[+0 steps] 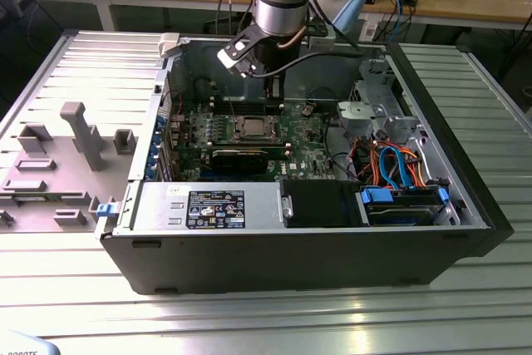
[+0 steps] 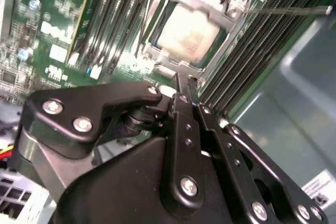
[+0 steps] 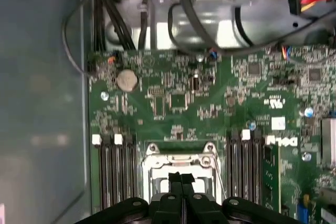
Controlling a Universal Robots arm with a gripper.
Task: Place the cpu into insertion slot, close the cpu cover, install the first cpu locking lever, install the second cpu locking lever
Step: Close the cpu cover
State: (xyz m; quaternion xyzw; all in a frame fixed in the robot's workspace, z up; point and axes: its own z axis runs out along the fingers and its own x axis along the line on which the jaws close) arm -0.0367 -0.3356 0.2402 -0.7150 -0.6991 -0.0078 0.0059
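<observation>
In the first wrist view my pincer (image 3: 181, 179) hides part of the cpu cover (image 3: 178, 158), and the picture's edge cuts both off. In the exterior view the cpu (image 1: 249, 128) is too small to judge its seating.

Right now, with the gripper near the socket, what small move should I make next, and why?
Probably shift the shut gripper sideways toward the thin locking lever. In the second wrist view the cpu sits under the lowered cpu cover, while that lever juts out over the memory slots, apparently unlatched. The gripper hangs beside the cover, apart from the lever.
</observation>
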